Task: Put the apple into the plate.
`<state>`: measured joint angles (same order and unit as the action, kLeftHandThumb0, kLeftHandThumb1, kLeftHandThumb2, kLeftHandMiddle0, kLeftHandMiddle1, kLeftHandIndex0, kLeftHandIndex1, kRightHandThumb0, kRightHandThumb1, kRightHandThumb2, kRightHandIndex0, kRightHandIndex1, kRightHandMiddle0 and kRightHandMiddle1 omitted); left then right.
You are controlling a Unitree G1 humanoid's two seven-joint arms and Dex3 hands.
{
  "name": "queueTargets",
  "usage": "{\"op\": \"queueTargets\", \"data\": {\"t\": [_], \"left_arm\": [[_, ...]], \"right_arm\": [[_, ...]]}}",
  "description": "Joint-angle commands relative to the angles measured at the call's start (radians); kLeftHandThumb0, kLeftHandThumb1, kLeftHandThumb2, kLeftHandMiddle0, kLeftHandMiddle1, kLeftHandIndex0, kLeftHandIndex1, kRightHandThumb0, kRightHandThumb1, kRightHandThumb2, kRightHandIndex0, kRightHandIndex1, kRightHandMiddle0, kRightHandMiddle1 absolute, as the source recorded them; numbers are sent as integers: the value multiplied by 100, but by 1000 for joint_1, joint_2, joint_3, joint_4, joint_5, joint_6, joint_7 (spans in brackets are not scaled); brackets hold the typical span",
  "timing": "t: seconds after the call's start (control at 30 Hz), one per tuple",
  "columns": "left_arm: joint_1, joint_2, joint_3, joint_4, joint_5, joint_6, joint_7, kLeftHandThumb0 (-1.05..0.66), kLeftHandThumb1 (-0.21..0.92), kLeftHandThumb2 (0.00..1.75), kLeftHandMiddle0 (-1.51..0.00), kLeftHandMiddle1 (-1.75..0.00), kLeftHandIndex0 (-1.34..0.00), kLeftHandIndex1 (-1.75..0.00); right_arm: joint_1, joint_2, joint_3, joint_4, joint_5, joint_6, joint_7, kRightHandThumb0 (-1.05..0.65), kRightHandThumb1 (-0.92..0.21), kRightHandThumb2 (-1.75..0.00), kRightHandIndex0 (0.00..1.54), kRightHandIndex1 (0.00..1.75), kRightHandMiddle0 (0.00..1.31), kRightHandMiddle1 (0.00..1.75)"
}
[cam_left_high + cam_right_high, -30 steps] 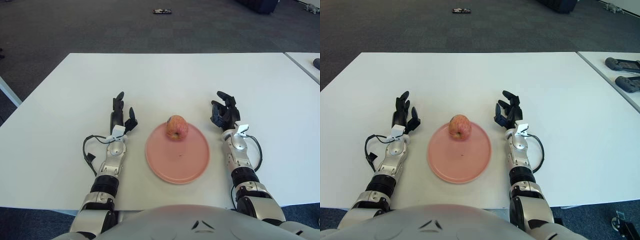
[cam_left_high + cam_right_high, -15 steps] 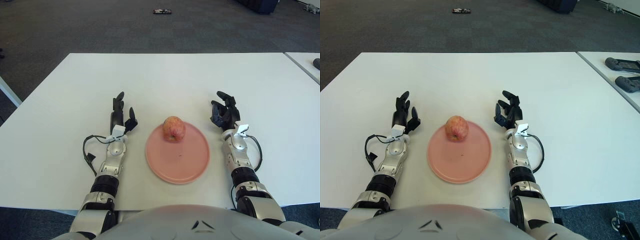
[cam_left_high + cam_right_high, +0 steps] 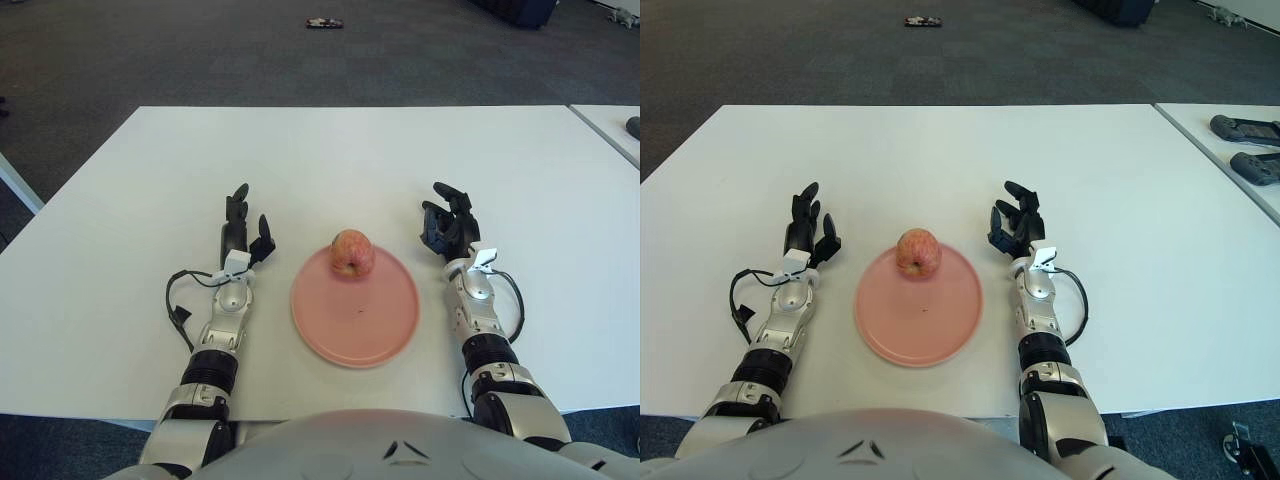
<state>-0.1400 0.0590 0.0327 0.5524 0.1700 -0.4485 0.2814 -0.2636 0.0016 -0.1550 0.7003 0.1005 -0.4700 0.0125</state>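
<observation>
A white table [image 3: 330, 150] fills most of both views, with dark carpet beyond its far edge. On it, near the robot, lies a round pink plate [image 3: 355, 318]. The apple [image 3: 352, 252] sits on the far part of the plate, close to the rim, reddish with a paler patch.

The left hand [image 3: 243, 228] shows just to the left of the plate, fingers stretched forward and loosely spread, holding nothing. The right hand [image 3: 447, 226] shows just to the right of the plate, its dark fingers raised and slightly bent, also holding nothing. The apple lies between the two hands, apart from both, a little nearer the right hand in the left eye view.

The right eye view takes in more of a second table [image 3: 1240, 150] at the right, where two dark controller-like devices [image 3: 1245, 130] lie; the left eye view shows only a corner of that table and the end of one device. A small dark thing [image 3: 325, 22] lies on the carpet far ahead, too small to identify. Whether either hand touches the table cannot be told. The robot's grey chest cuts off the bottom edge of both views and hides the upper arms.
</observation>
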Motion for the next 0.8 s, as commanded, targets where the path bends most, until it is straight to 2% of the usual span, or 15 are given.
{"op": "queueTargets", "data": {"t": [0.0,0.77], "left_arm": [[-1,3,-3,11,6,16,-5,-84,92,90,-23,-17,0,-57],[-7,6,-4,13,8,25,-4,-84,92,91,-23,-17,0,-56]], "right_arm": [[28,16,0,35,7,53,-2,-39,-59,-95,10,83,0,86],[24,17,2,35,8,55,-2,-39,-59,-95,11,82,0,87]]}}
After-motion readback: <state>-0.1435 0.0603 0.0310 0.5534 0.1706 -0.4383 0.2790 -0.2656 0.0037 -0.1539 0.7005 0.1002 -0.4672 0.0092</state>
